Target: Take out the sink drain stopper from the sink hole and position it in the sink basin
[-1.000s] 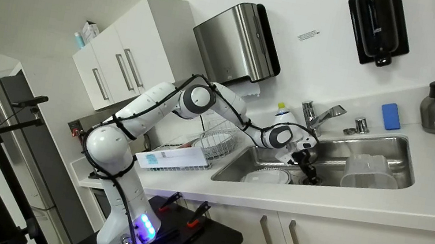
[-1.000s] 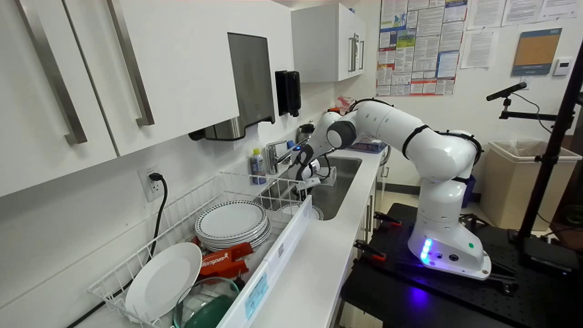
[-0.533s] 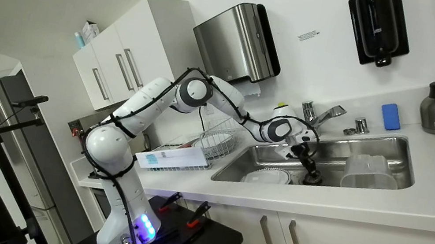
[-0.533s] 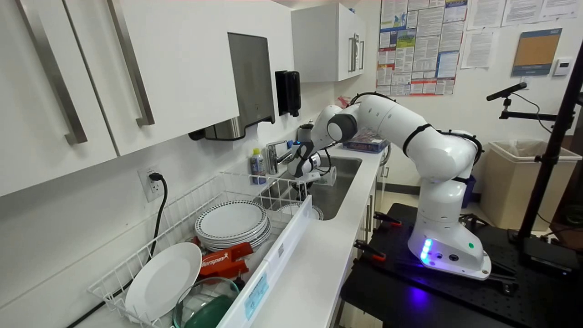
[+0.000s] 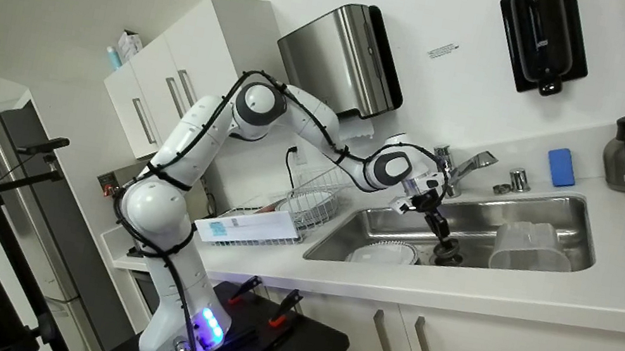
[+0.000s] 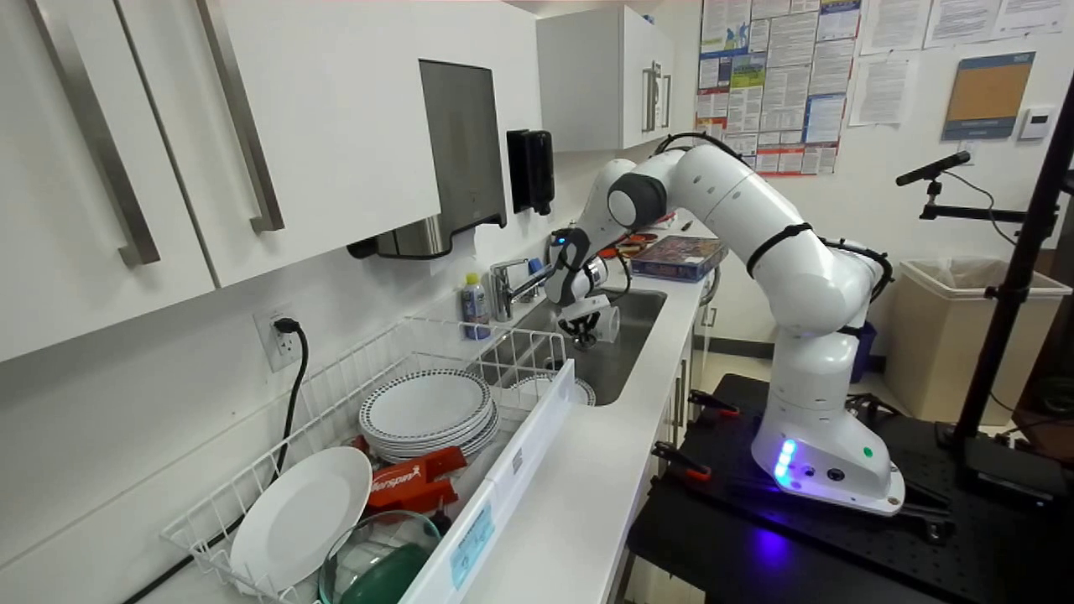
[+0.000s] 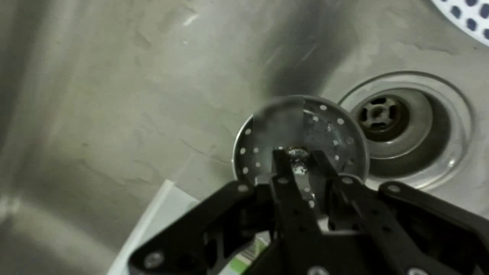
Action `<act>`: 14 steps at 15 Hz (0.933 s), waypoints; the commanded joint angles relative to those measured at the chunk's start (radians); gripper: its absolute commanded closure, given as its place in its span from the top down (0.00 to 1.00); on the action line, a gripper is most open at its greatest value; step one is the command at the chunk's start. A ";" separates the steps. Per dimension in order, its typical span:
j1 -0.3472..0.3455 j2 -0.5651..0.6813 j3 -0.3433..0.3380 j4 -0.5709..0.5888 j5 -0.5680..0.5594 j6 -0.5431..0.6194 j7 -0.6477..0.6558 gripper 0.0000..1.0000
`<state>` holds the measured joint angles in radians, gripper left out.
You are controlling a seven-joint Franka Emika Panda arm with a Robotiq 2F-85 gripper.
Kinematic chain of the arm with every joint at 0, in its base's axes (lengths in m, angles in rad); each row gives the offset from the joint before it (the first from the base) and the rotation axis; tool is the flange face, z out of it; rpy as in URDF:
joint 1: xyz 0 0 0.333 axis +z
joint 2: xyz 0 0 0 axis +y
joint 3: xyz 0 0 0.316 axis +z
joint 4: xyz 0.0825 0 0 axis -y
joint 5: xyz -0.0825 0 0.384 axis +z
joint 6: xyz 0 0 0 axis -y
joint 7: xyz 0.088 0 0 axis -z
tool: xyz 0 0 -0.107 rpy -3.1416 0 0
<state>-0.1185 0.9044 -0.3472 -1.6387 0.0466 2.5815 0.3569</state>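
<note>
Well now, sink hole (image 7: pixel 420 126): open to view, its slotted bottom showing, so the pulling-out half of the job looks done!
Stopper (image 7: pixel 324 133): out and up, held in the air within the sink basin (image 7: pixel 153 95), just beside that hole, its rim overlapping the hole's outer ring as the wrist view looks down.
Claw (image 7: pixel 300 162): clamped, by all appearances, on the knob (image 7: pixel 299 170) in the stopper's middle, dark fingers (image 7: pixel 281 164) one on each side.
Sink basin: here is what's left, the lowering, the letting go and the backing away. The steel floor on the side away from the hole seems the spot to aim for; a release right now could well tip the stopper across the opening.
Plate (image 5: pixel 383 254) and plastic tub (image 5: pixel 531 249): one on either side of the claw in an exterior view, both apart from it, both worth minding.
Stopper's looks: a round grey metal cup, dotted with small pale holes, thin rim catching the light, inside dull with a few shiny flecks. One squarish patch is smudged, so no telling what sits there.
Knob: speckled silver, partly hidden by those dark fingers!
</note>
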 commanded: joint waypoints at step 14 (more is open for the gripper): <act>0.418 0.201 -0.361 -0.116 -0.323 -0.049 0.593 0.05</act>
<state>0.2464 1.0444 -0.6535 -1.7817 -0.2388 2.5760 0.8611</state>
